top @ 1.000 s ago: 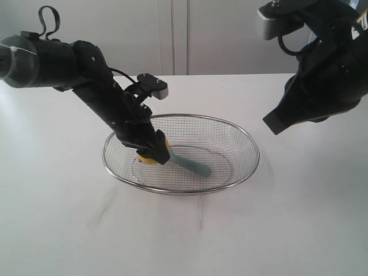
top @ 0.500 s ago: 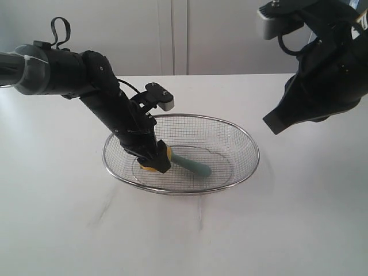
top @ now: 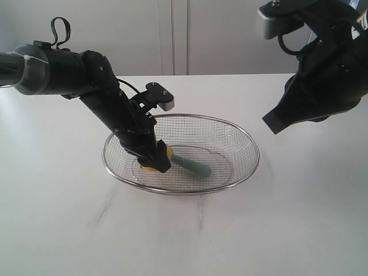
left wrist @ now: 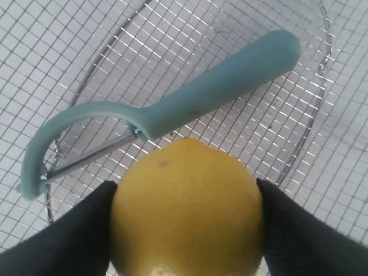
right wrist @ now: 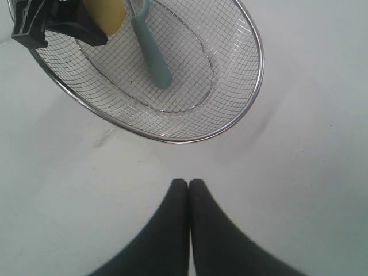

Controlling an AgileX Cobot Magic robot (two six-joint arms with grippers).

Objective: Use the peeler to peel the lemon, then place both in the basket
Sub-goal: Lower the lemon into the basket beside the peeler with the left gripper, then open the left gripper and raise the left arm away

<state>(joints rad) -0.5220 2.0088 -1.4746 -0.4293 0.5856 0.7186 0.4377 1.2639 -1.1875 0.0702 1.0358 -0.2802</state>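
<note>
left end effector (top: 155, 159) clamped on lemon (left wrist: 187, 210) inside basket (top: 251, 144), just beside peeler (left wrist: 218, 86) head; peeler lies flat on basket mesh. right end effector (right wrist: 188, 192) closed, empty, raised over bench (top: 305, 230) near basket.

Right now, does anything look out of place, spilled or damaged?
Nothing spilled or damaged. One oddity: the lemon, held by the left gripper in the basket beside the peeler, shows unbroken skin on its visible side.

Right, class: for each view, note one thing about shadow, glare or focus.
Exterior view: even light, only a faint soft shadow under the basket. Left wrist view: the close lemon looks slightly soft, the peeler sharper. Right wrist view: the shut fingers are featureless black.
</note>
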